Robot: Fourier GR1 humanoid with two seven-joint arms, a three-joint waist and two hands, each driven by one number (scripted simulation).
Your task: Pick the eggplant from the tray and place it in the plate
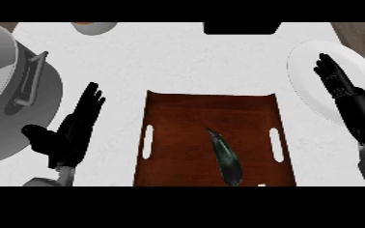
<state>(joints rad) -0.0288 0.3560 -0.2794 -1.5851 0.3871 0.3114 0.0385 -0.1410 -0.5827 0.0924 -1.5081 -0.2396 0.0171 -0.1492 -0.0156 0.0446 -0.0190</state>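
A dark green-black eggplant (227,157) lies lengthwise on the brown wooden tray (178,121), right of its middle, near the front. A white plate (308,79) sits at the right edge of the counter. My right hand (340,89) hovers over the plate's right part with fingers straight, holding nothing. On the left of the tray, my left hand (73,132) rests open above the counter, fingers pointing away and thumb spread to the left.
A large grey pot with a handle (25,92) fills the left edge. At the back stand a white bowl with an orange rim (93,26) and a black object (242,27).
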